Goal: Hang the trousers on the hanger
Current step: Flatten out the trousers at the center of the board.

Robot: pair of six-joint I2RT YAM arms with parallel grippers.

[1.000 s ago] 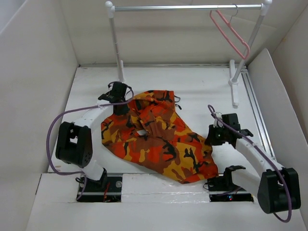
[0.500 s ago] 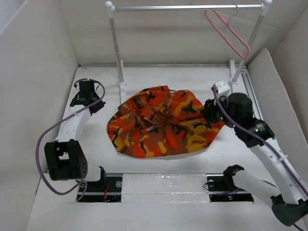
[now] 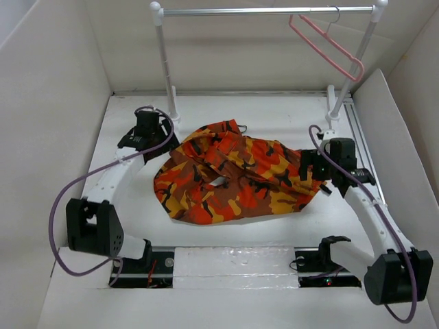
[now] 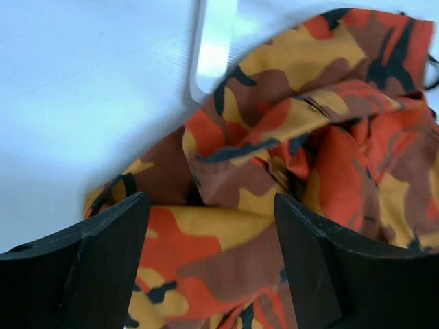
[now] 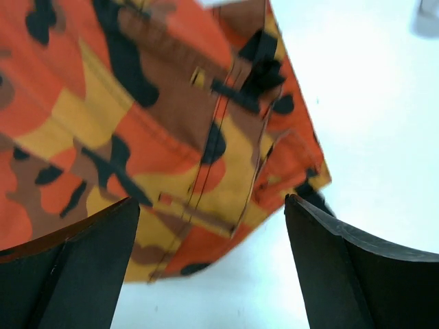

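The camouflage trousers (image 3: 233,175) lie crumpled in a heap on the white table, between both arms. The pink hanger (image 3: 328,45) hangs by its hook from the metal rail at the back right, well clear of the cloth. My left gripper (image 3: 159,140) sits at the heap's left edge; in the left wrist view its jaws stand wide apart over the trousers (image 4: 226,233), gripping nothing. My right gripper (image 3: 310,171) is at the heap's right end, open, with a corner of the trousers (image 5: 206,171) lying between its fingers (image 5: 89,267) on the table.
The metal rail (image 3: 267,11) stands on two white posts (image 3: 164,65) at the back. A white post foot (image 4: 212,48) lies just beyond the cloth in the left wrist view. White walls box the table in; a track (image 3: 367,161) runs along the right side.
Both grippers have opened and let go of the trousers. The left arm came back in to the heap's left edge; the right arm rose, then came partway down. The cloth has spread rightward.
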